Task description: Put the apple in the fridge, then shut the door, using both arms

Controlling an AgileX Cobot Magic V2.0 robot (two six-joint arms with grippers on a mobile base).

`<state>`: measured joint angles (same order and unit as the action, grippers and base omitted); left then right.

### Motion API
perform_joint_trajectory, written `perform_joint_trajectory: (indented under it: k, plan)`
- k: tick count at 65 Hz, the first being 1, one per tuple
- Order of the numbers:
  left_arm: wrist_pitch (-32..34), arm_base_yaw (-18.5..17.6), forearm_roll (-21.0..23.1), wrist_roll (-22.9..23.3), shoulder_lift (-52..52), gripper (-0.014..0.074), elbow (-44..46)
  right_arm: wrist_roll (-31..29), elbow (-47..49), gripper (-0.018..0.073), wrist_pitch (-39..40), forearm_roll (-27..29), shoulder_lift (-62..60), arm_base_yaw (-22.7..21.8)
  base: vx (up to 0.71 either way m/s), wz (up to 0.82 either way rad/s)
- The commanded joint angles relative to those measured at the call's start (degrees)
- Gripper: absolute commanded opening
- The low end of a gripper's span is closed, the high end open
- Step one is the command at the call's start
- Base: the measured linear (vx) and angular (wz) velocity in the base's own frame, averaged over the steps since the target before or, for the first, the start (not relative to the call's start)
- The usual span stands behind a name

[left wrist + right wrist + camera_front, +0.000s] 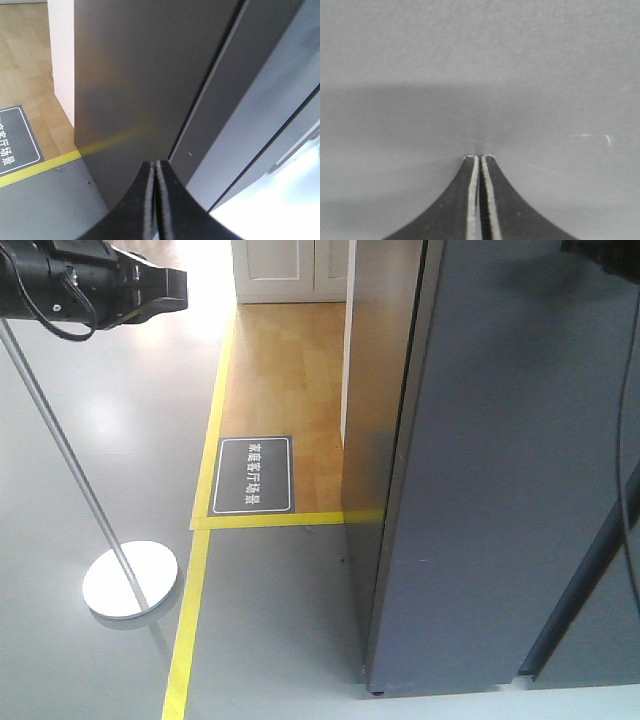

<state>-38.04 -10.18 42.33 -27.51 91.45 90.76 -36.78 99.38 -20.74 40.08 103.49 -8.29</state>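
Note:
The fridge (385,390) stands at the right as a tall dark grey cabinet, and its door (520,460) lies flat against it. No apple shows in any view. My left gripper (183,290) hangs at the top left, away from the fridge. In the left wrist view it (155,162) is shut and empty, aimed at the fridge's side (130,75) beside the door's edge (270,100). My right gripper (480,157) is shut with nothing in it, its tips close to or against the grey door panel (480,60). Whether they touch is unclear.
A thin pole on a round white base (130,578) stands on the grey floor at the left. Yellow floor tape (190,620) borders a wooden floor area (290,360) holding a dark sign mat (254,474). White cupboard doors (290,270) are behind. A black cable (625,490) hangs before the door.

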Motion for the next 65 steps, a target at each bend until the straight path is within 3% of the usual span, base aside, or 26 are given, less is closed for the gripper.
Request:
perform_joint_trajectory:
  k: [1,29,47,55,65]
  plan:
    - [2.9,0.1,2.0,0.8,-2.2,-0.0007,2.1,-0.8,1.9,0.0004,-0.4,0.5,-4.0,0.2,0.0,0.0]
    - [-1.3,0.1,2.0,3.2,-4.7,-0.0006,2.1,-6.4,1.9,0.0004,-16.7,1.5,-20.2,0.3,0.0,0.0]
    - [-9.5,-0.2,2.3,2.7,-9.7,-0.0006,1.1,-7.1,1.7,0.0004,-32.5,3.2,-29.5,0.3,0.0,0.0]
    - [-9.0,-0.2,2.4,2.7,-12.8,-0.0006,-3.0,-8.2,1.6,0.0004,-38.3,4.4,-32.4,0.3,0.0,0.0]
    - [-5.3,-0.2,4.0,0.1,-19.1,-0.0006,-15.6,-8.6,0.7,0.0004,-41.4,5.0,-36.2,0.3,0.0,0.0]
